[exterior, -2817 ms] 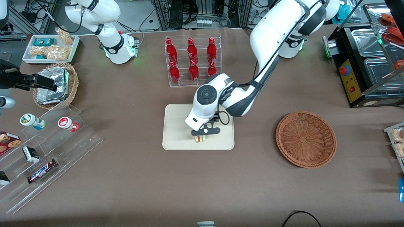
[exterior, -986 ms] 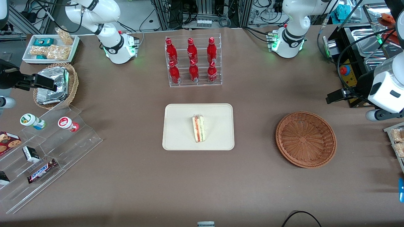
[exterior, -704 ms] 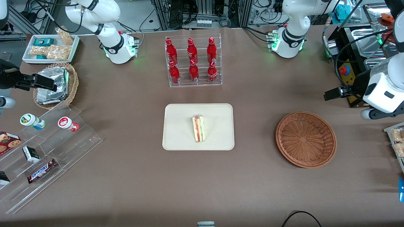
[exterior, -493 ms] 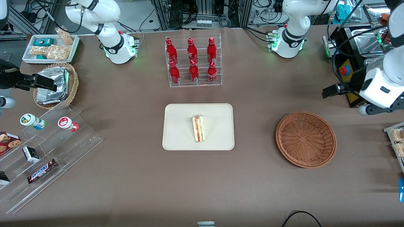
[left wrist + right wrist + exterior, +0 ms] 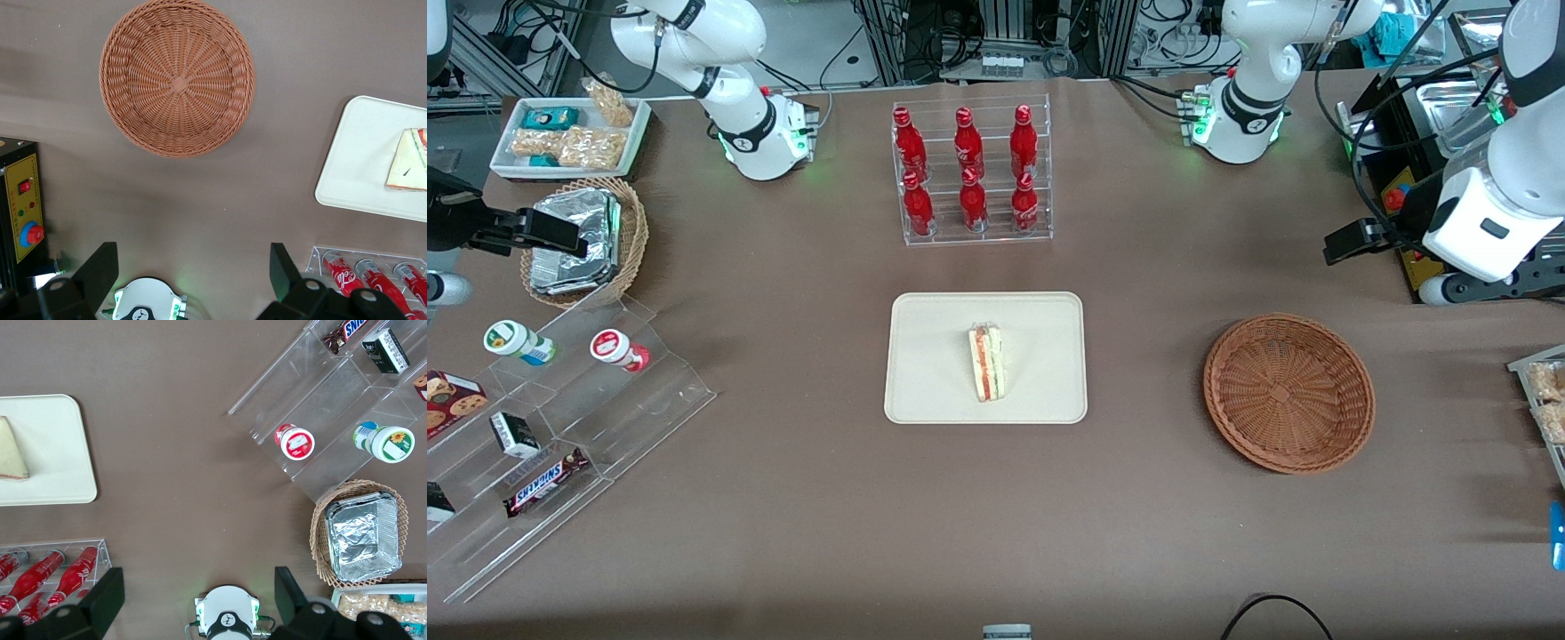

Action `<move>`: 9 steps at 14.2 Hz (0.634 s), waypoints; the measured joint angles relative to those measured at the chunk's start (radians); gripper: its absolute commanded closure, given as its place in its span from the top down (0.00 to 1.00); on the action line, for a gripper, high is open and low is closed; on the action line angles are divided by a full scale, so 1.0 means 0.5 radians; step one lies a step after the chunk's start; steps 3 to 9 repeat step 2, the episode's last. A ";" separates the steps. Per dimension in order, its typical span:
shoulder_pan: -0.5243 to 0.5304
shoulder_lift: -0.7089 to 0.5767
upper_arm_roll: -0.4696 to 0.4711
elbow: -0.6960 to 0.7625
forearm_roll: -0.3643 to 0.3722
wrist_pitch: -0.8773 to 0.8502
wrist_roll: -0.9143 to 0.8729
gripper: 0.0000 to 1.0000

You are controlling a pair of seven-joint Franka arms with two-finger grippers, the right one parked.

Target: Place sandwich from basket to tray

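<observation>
The wedge sandwich point(image 5: 988, 363) lies on the cream tray point(image 5: 934, 356) near the table's middle; both also show in the left wrist view, the sandwich point(image 5: 407, 170) on the tray point(image 5: 353, 173). The reddish-brown wicker basket point(image 5: 1289, 391) is empty and stands beside the tray toward the working arm's end; it also shows in the left wrist view point(image 5: 177, 77). My gripper point(image 5: 1352, 244) hangs high at the working arm's end of the table, farther from the front camera than the basket. It is open and empty point(image 5: 192, 267).
A clear rack of red bottles point(image 5: 971, 169) stands farther from the camera than the tray. A black appliance point(image 5: 1449, 178) stands beside my gripper. A foil-packet basket point(image 5: 583, 240), a white snack tray point(image 5: 569, 133) and acrylic steps point(image 5: 560, 427) lie toward the parked arm's end.
My gripper let go of the sandwich on the tray and pulled away to the working arm's end. Over the last second it drifted farther from the camera. The sandwich stays put.
</observation>
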 measured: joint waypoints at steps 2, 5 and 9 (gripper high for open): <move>-0.002 0.000 0.008 0.000 -0.002 0.002 -0.001 1.00; -0.002 0.000 0.008 0.000 -0.002 0.002 -0.001 1.00; -0.002 0.000 0.008 0.000 -0.002 0.002 -0.001 1.00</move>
